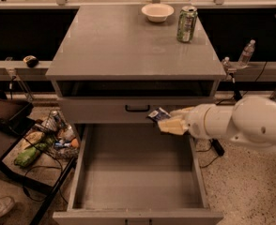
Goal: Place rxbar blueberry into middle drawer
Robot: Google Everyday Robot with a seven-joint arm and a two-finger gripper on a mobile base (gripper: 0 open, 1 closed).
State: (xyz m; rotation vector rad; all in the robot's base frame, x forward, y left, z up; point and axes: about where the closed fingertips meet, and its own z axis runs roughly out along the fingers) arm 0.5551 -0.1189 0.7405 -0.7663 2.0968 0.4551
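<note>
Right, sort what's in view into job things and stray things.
Job: rxbar blueberry, held in the gripper above the back right corner of the open middle drawer.

Lying about: green can and white bowl on the cabinet top, water bottle at right, drawer front with black handle, clutter at lower left.

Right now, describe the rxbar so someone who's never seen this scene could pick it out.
Find the grey cabinet with its wide middle drawer pulled open. Over the drawer's back corner nearest the arm, the end effector holds the rxbar blueberry. It is the small flat dark wrapper with pale print, unlike the tall green can and white bowl up on the top.
</note>
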